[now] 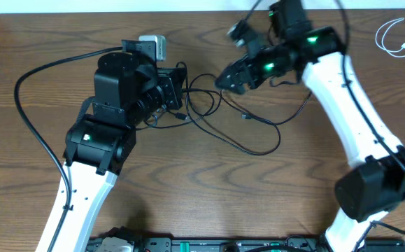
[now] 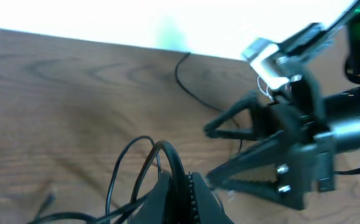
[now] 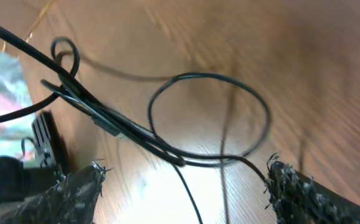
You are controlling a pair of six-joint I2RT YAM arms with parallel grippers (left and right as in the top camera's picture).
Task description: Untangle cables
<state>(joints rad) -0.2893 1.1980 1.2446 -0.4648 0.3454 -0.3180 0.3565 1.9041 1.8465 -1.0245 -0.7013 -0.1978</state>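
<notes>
A tangle of thin black cables (image 1: 201, 98) lies mid-table, with loops trailing right toward a small plug (image 1: 245, 115). My left gripper (image 1: 181, 94) is at the tangle's left side. The left wrist view shows it (image 2: 184, 177) shut on a black cable (image 2: 167, 152) that arches up out of the jaws. My right gripper (image 1: 224, 78) hovers just right of the tangle, open. In its own view it (image 3: 183, 180) stands wide apart above a black loop (image 3: 114, 122), gripping nothing. The left wrist view also catches the right gripper (image 2: 209, 154). A short white cable (image 1: 404, 47) lies coiled far right.
A thick black arm wire (image 1: 27, 105) curves across the table's left side. The table's far edge (image 1: 188, 8) runs close behind both grippers. A dark equipment strip (image 1: 209, 245) lines the front edge. The right arm's white link (image 1: 349, 112) crosses the right side.
</notes>
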